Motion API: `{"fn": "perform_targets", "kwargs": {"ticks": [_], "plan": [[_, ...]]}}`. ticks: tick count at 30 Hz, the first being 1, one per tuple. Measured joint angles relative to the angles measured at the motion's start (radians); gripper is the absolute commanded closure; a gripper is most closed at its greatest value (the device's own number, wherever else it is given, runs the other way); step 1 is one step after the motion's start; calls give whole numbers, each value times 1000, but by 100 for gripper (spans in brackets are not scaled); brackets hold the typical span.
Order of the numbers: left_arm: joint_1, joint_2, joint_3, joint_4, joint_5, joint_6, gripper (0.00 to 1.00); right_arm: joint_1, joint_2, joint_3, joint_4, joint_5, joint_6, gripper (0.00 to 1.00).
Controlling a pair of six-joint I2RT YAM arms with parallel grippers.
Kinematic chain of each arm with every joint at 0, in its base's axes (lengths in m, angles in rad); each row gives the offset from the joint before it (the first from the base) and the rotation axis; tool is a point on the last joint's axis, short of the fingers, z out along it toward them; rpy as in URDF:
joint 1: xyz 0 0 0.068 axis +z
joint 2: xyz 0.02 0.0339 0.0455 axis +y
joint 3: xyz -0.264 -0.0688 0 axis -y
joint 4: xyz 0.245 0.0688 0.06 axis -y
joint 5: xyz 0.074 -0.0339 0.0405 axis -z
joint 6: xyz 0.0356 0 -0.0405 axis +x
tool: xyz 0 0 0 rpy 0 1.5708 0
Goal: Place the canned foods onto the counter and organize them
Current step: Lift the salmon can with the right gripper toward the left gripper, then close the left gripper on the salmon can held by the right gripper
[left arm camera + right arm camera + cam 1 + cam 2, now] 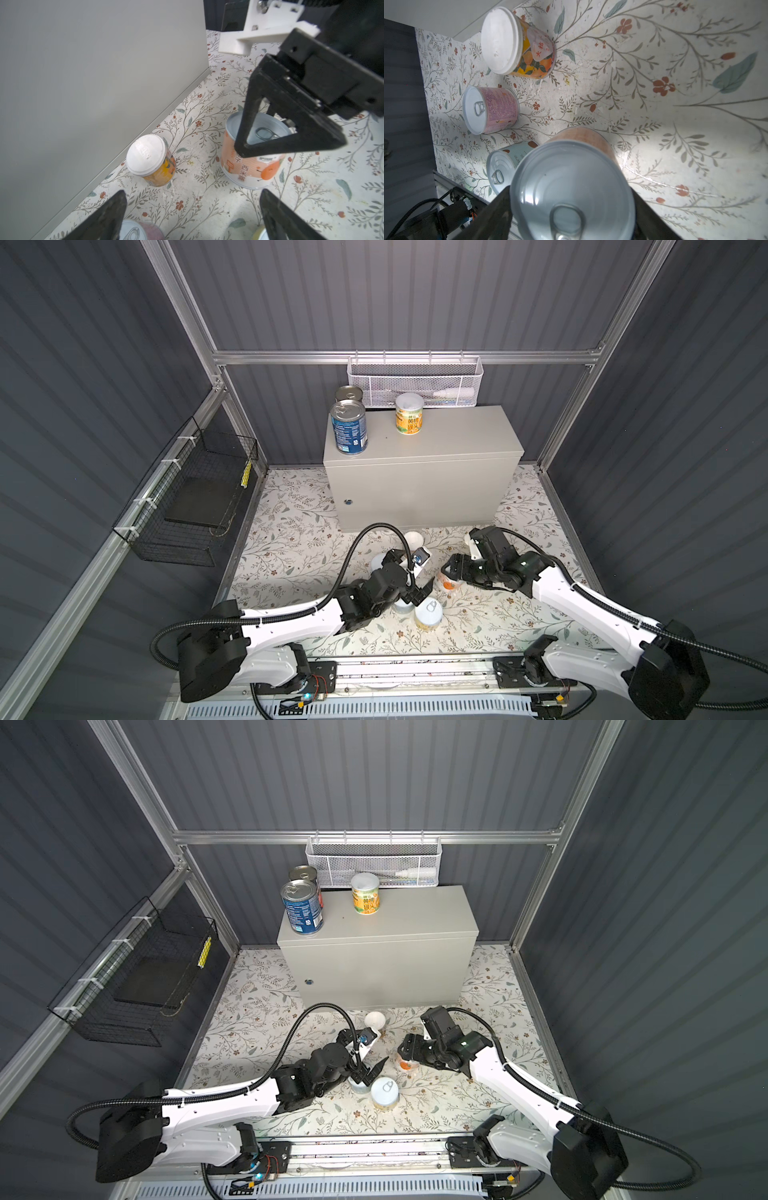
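Top views: three cans on the bench, five left to move

**1. Completed.** In both top views the bench [449, 431] carries three of the eight canned foods, all upright.
- The front blue can [349, 429] stands at the left front corner.
- The rear red can [349, 393] stands directly behind it.
- The yellow-green can [409, 413] stands near the rear edge, apart from the other pair.

**2. Outstanding.** Five cans are on or above the floral surface [291, 539] in front of the bench.
- The white-lidded orange can [148, 158] is the nearest to the bench front.
- The pink can [492, 110] and the pale blue can [500, 164] follow in a loose row, each farther from the bench.
- The yellow can [428, 616] stands beside the pale blue can.
- The orange-labelled can [249, 166] is held to the right of the group.

**3. Tool state.**
- The right tool [448, 572] is clenched on the orange-labelled can. The right wrist view shows a finger against each side of the lid rim. The can's base appears to be off the floral surface, so the lift is judged already begun.
- The left tool [193, 192] is released, with the jaws wide apart and nothing between them. It hovers low near the yellow can.

**4. Progress.** Judged under half complete. Five transfers are outstanding, the first in hand. The final arrangement on the bench is also to be done.
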Motion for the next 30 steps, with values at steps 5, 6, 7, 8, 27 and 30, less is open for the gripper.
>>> {"fn": "perform_targets", "kwargs": {"ticks": [5,6,7,8,27,30], "plan": [[0,-19,-11,15,117,18,0,-14,-40,30,-2,-24,1,26],[0,-19,-11,15,147,20,0,-16,-48,34,1,-34,5,26],[0,-19,-11,15,171,21,0,-16,-54,34,6,-41,8,26],[0,-18,-11,15,197,21,0,-16,-59,34,11,-49,13,26],[0,28,-11,66,284,28,0,-17,-94,20,55,-144,109,27],[0,49,-11,82,280,28,0,-17,-94,8,78,-150,121,27]]}}
